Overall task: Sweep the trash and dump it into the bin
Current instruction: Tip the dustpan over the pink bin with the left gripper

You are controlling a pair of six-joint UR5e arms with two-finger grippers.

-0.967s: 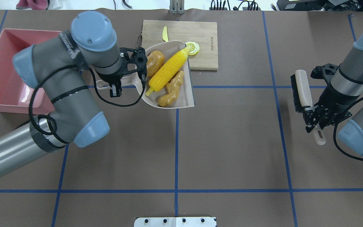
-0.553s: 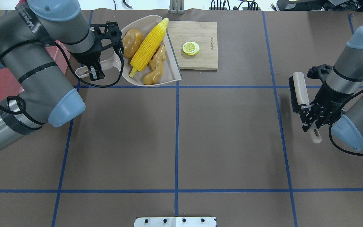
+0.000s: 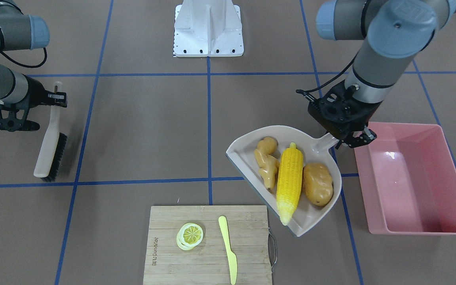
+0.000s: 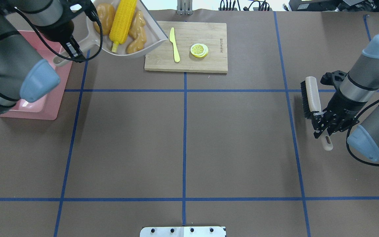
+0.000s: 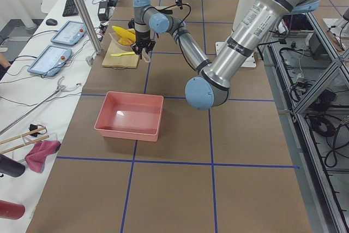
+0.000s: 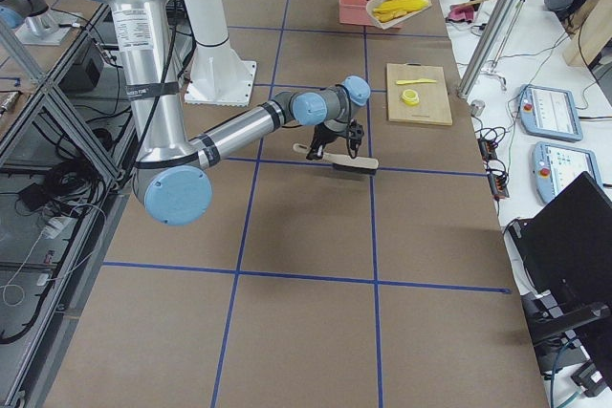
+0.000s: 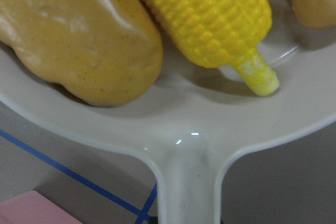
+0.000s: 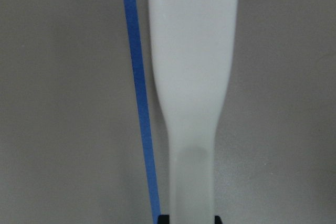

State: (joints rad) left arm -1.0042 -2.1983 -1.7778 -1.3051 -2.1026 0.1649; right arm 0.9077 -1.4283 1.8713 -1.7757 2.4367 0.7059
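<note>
We've got left gripper clamped on dustpan handle w/ corn, ginger & potato near the bin, not over it, pan mouth facing away; right gripper grips brush, well apart.

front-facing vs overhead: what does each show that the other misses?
Front-facing only: the whole pink bin, empty, and the left gripper clamped on the dustpan handle. Overhead only: the cutting board's operator-side edge and cables past it. Both: corn cob, ginger root and potato in the dustpan, right gripper holding the brush, knife and lemon slice on the board.
</note>
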